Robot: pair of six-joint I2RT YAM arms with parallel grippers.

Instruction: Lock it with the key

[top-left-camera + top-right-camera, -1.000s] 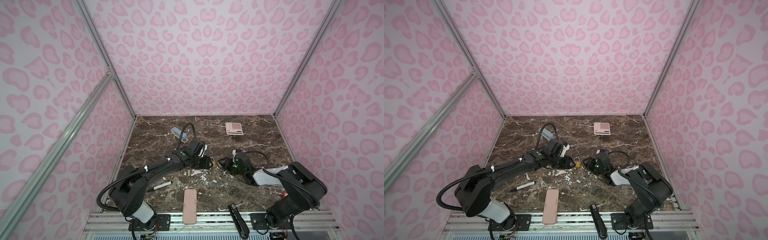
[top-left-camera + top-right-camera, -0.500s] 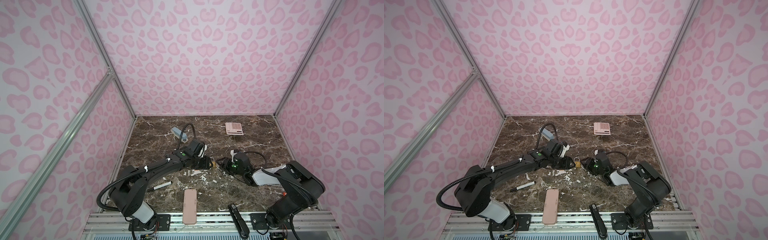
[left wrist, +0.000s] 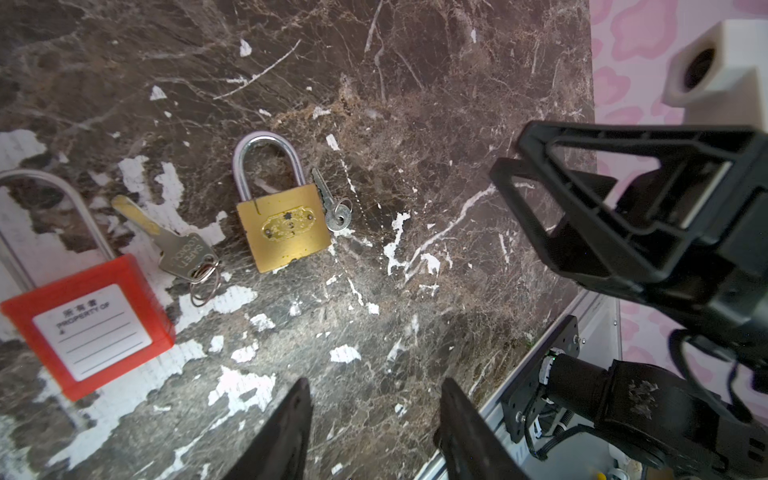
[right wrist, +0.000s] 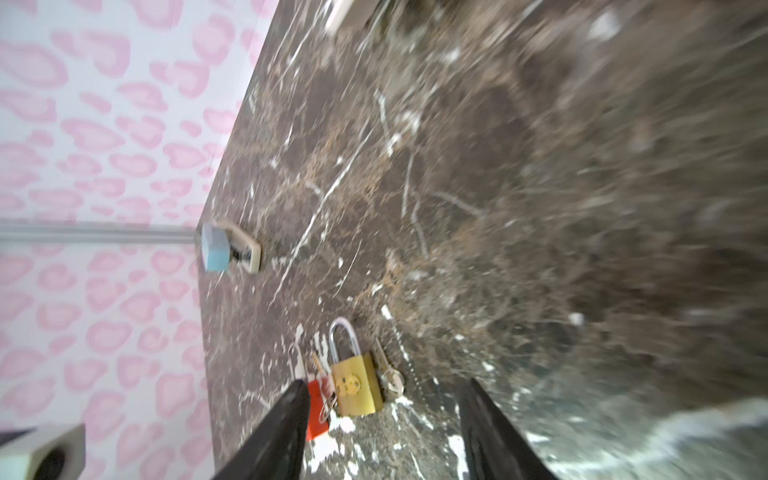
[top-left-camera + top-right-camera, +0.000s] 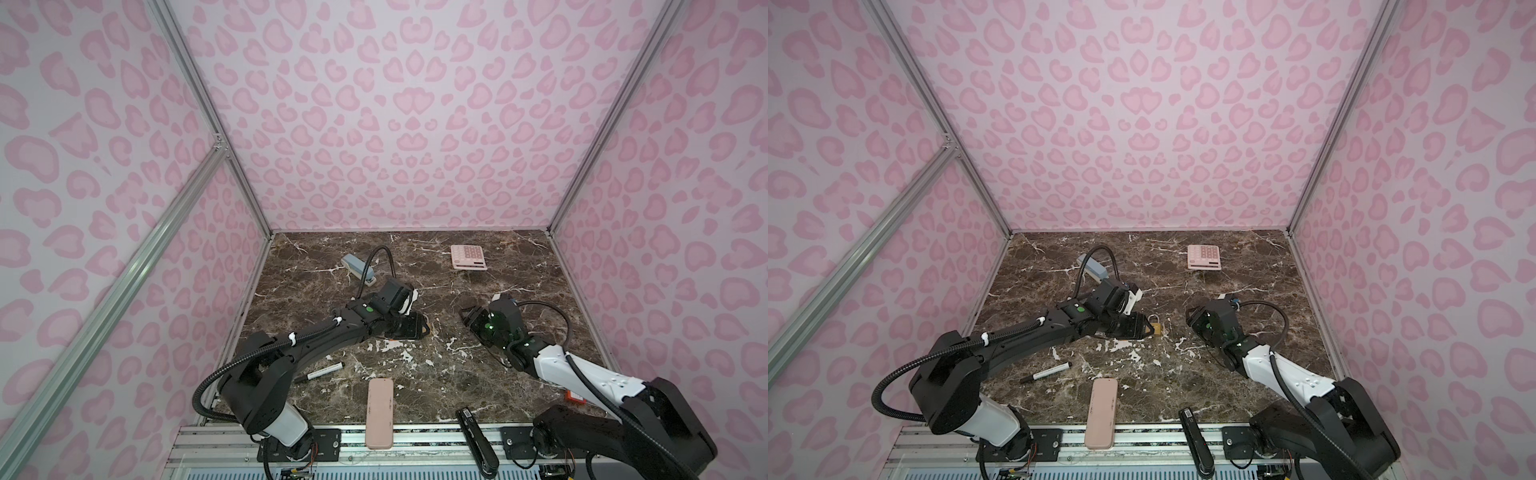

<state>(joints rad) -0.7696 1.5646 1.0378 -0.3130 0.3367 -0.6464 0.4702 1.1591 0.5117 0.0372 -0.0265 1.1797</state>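
Both arms hover low over the marble counter (image 5: 1258,266), flanking the brass padlock (image 3: 284,226) that lies flat near its middle. In a top view the left pincer (image 5: 1142,328) sits at the lock's 9 o'clock and the right pincer (image 5: 1192,322) at its 3 o'clock, each parted and empty. The small key (image 3: 332,203) lies loose just beside the lock's body on the 3 o'clock side, probably why the right arm points that way. A red safety padlock (image 3: 87,324) and its larger key (image 3: 174,245) lie at 9 o'clock, seemingly spare.
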